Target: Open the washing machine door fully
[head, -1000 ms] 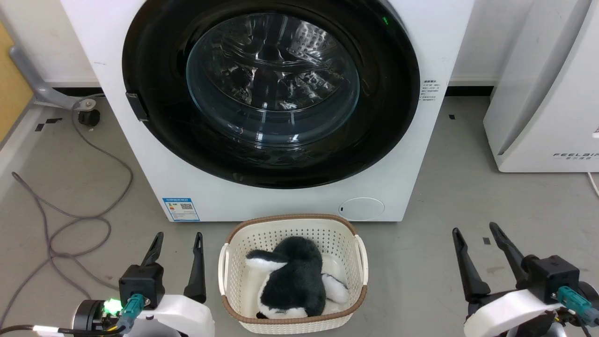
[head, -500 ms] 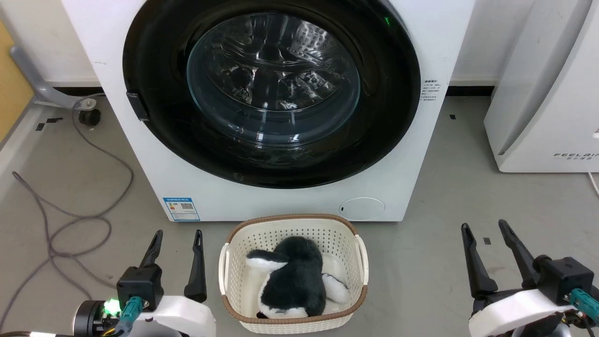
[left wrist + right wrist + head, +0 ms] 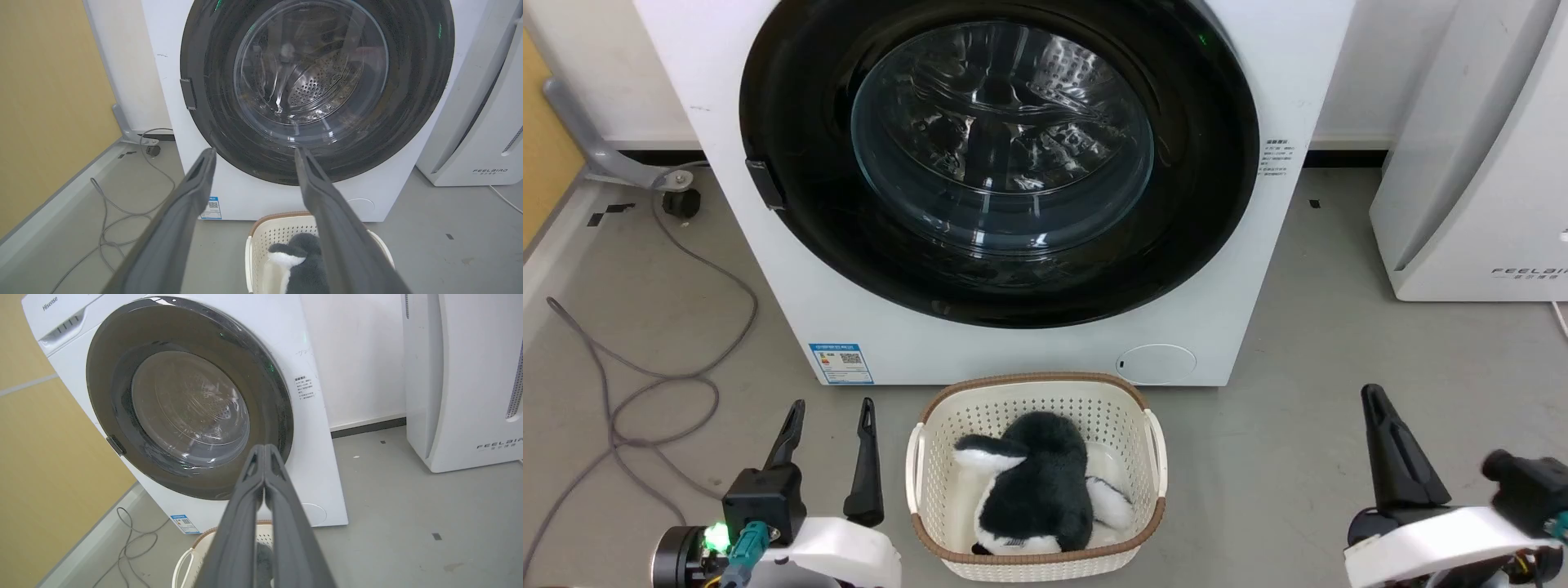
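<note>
The washing machine [image 3: 980, 351] stands in front of me, its round black door [image 3: 1201, 204] shut flush against the white front. A small dark latch tab [image 3: 765, 184] sits on the door's left edge. My left gripper [image 3: 832, 404] hovers low at the left, open and holding nothing; in the left wrist view its fingertips [image 3: 255, 151] point at the door's [image 3: 408, 102] lower part. My right gripper [image 3: 1370, 392] is low at the right, shut on nothing, well short of the machine. In the right wrist view its tips [image 3: 264, 446] are pressed together in front of the door [image 3: 106, 384].
A cream basket [image 3: 1037, 380] holding a black-and-white plush toy [image 3: 1037, 482] sits on the floor right below the door, between my grippers. A white FEELBIRD appliance [image 3: 1478, 163] stands to the right. Grey cable [image 3: 645, 384] loops over the floor at the left.
My right gripper has gone from open to shut and has turned a little. The left gripper has stayed put. The door has not moved.
</note>
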`<state>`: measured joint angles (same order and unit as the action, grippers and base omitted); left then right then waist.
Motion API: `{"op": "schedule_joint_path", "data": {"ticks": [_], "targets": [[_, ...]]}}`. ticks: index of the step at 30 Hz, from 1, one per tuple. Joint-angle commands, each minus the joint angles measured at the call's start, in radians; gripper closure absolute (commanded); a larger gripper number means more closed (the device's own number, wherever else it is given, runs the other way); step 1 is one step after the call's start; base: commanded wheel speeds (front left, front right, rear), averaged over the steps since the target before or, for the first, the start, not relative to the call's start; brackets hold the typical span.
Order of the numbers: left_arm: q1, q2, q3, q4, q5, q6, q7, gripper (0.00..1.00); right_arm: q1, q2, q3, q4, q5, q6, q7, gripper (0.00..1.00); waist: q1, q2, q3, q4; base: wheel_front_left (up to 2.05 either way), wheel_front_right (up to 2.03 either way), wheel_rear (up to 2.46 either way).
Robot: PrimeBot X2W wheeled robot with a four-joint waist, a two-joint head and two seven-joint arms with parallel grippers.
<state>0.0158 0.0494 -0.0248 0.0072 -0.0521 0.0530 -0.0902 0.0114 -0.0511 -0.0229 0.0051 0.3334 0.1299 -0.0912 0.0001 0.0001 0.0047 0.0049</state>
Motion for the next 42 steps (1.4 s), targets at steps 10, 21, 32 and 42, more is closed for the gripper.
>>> {"op": "schedule_joint_path", "data": {"ticks": [10, 21, 32, 42], "targets": [[-0.018, 0.001, -0.013, 0.004, -0.018, 0.020, -0.029, 0.00, -0.025, 0.000, 0.010, 0.027, 0.386, 0.000, -0.029, 1.00, -0.0001, -0.0001, 0.005, 0.005, 0.00, 0.00, 0.00], [-0.037, 0.001, -0.018, 0.004, -0.030, 0.030, -0.052, 0.00, -0.081, 0.000, -0.019, 0.074, 0.694, 0.001, -0.002, 1.00, -0.0001, -0.0001, 0.030, 0.018, 0.00, 0.00, 0.00], [-0.066, 0.001, -0.026, -0.002, -0.046, 0.043, -0.075, 0.00, -0.228, -0.009, -0.082, 0.179, 0.811, 0.001, 0.055, 1.00, -0.0001, -0.0001, 0.080, 0.040, 0.00, 0.00, 0.00], [-0.111, 0.001, -0.036, -0.012, -0.059, 0.057, -0.096, 0.00, -0.438, -0.049, -0.126, 0.286, 0.888, 0.001, 0.067, 1.00, -0.0001, -0.0001, 0.162, 0.068, 0.00, 0.00, 0.00]]}}
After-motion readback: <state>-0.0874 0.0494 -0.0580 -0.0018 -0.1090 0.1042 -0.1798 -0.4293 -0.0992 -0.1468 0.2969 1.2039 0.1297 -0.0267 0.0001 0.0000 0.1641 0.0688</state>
